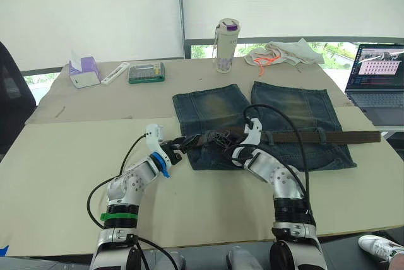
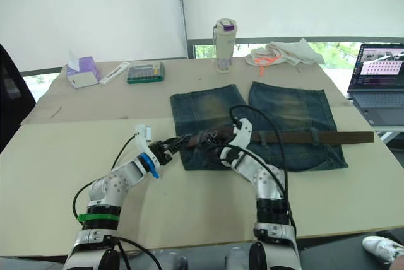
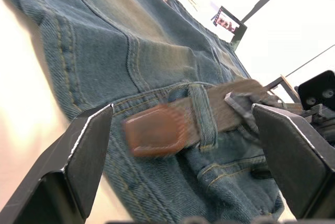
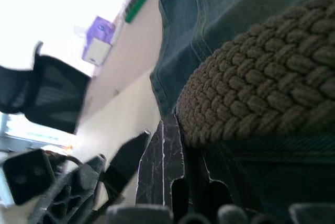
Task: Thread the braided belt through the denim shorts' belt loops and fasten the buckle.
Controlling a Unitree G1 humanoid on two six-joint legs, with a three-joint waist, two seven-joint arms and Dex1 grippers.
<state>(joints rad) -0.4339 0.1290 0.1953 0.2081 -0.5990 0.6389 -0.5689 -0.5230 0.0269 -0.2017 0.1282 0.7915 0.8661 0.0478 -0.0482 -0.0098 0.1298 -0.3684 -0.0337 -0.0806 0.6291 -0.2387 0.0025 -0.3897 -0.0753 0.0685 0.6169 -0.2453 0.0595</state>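
Threading is the step I judge to be in hand: the long dark-brown braided belt (image 1: 297,136) lies across the waistband of the faded blue denim shorts (image 1: 259,125), its long axis along the waist. Its smooth brown leather tip (image 3: 155,130) has just cleared a narrow blue denim belt loop (image 3: 203,115) and points straight into the gap of my left pincer (image 3: 180,156). The far end runs away past my right pincer (image 1: 242,141) and off the other hip; I cannot make out the silver buckle.

My left pincer stands wide, its two black fingers either side of the tip and not touching it. My right pincer sits on the belt just beyond that loop; its fingers look nearly closed against the braid, and they grip it.

Next, I think, I must close the left pincer on the tip and draw it outward, while the right feeds slack.

The shorts lie flat on the pale counter (image 1: 76,156), legs pointing away from both pincers.
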